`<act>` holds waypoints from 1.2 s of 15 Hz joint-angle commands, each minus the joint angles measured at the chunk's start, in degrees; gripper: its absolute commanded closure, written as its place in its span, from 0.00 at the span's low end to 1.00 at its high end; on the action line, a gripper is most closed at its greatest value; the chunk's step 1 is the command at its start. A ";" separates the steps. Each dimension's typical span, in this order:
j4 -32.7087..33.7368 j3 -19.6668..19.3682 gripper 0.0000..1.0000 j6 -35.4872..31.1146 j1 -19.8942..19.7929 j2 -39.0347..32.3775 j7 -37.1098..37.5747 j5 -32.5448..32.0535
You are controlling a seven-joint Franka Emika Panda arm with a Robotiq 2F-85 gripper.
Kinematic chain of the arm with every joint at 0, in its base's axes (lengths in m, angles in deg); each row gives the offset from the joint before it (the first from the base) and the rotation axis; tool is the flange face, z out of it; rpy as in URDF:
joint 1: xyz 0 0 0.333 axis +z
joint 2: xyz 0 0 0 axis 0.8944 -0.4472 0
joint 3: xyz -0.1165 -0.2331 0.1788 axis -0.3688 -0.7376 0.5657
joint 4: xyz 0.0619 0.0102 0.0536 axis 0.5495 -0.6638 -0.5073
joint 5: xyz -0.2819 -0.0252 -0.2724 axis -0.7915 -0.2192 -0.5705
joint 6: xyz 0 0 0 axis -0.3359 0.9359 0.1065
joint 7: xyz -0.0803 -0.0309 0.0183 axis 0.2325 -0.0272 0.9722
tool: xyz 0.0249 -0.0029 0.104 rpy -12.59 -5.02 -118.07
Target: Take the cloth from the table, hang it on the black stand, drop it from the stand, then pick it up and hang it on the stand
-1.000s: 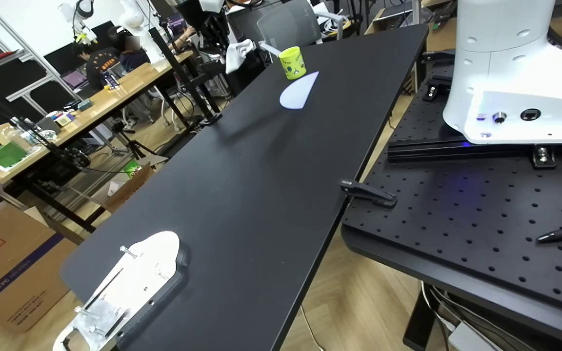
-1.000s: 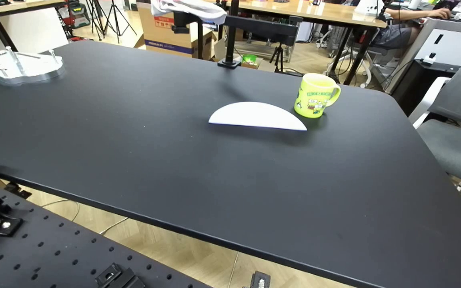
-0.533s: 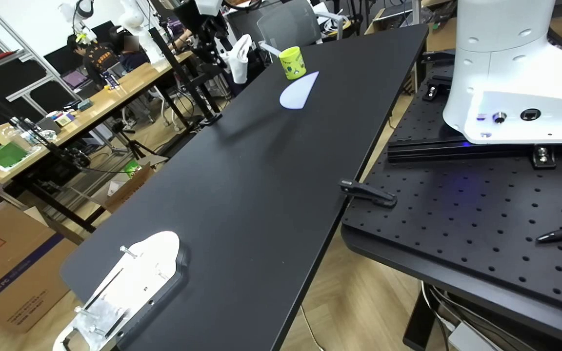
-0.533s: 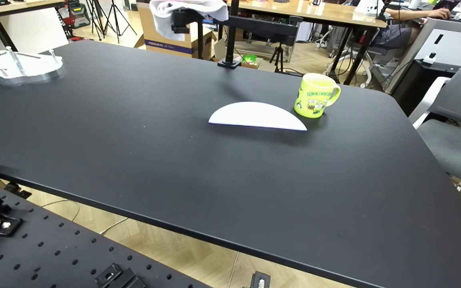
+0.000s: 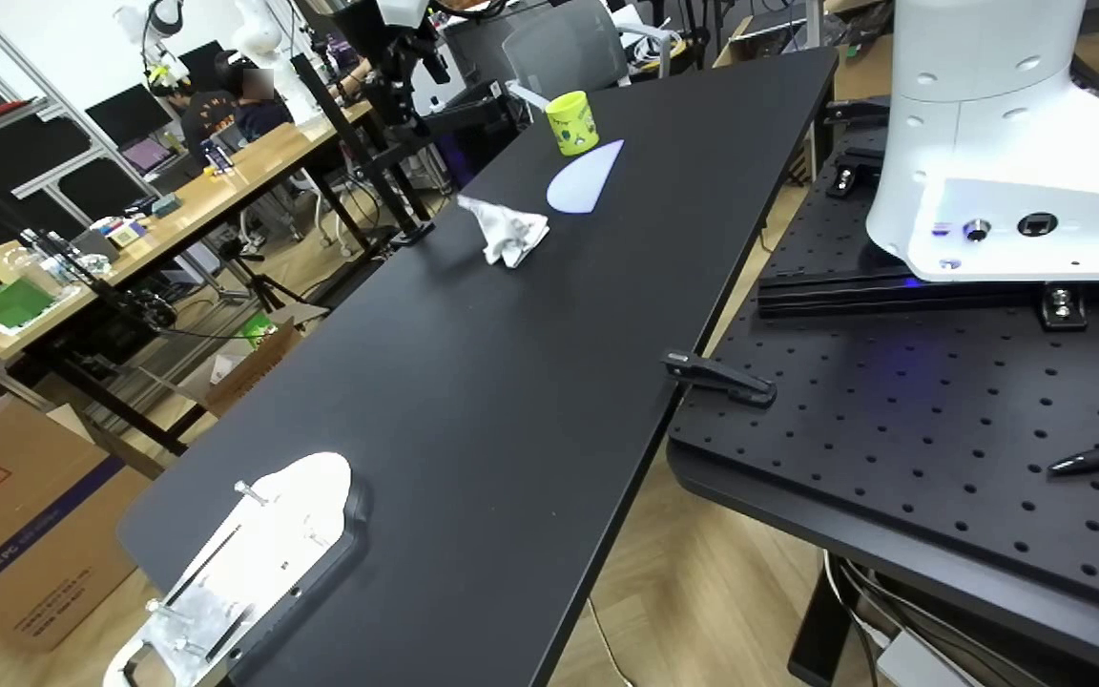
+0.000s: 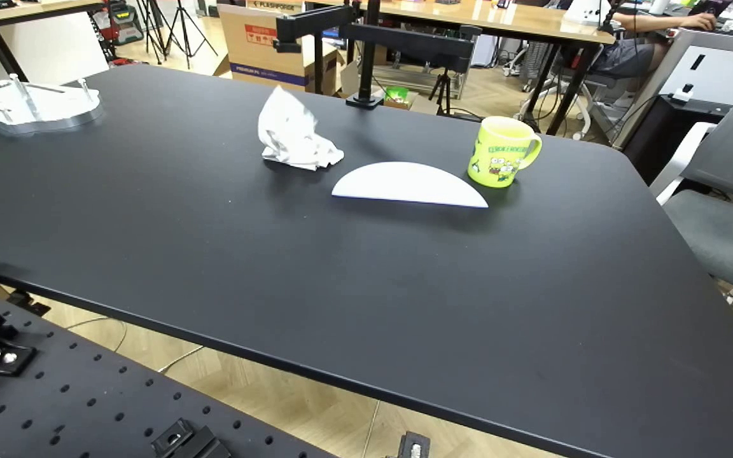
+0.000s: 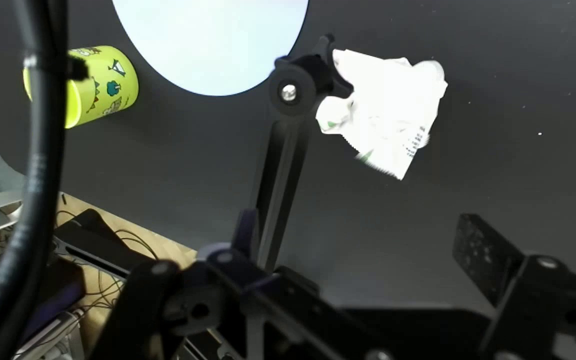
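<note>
Down came the cloth: a moment ago it hung up high by the stand, and now it is on the table, all bunched up. On the gripper the jaws are wide apart and hold nothing. In the wrist view the cloth lies at 12 o'clock from it. I think the drop is done, so the next job is to pick the cloth up. To do that well, let it lie still first, as its edges look blurry. Go round the stand's bar, whose tip is at 9 o'clock from the cloth in that view, so nothing bumps. Pinch a high fold, then hang plenty on both sides of the bar so it won't slip.

In an exterior view the cloth has a tall peak; the wrist view looks down and makes it seem flat. Only the wrist view shows tiny print on it.
</note>
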 commanded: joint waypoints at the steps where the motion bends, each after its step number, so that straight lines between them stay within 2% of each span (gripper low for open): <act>1: -0.44 -0.71 0.00 0.61 0.89 0.69 -0.88 0.15; 8: -0.37 -0.32 0.00 -0.47 3.74 -5.10 1.91 -2.63; 13: 1.17 -2.67 0.00 -6.64 7.08 -12.23 14.88 -6.62; 16: 2.38 -5.65 0.00 -8.95 9.57 -15.38 24.93 -8.41; 17: 0.36 -4.28 0.00 -8.42 8.49 -13.43 17.39 -5.53; 18: 0.54 -4.76 0.00 -8.87 8.89 -14.24 18.10 -5.76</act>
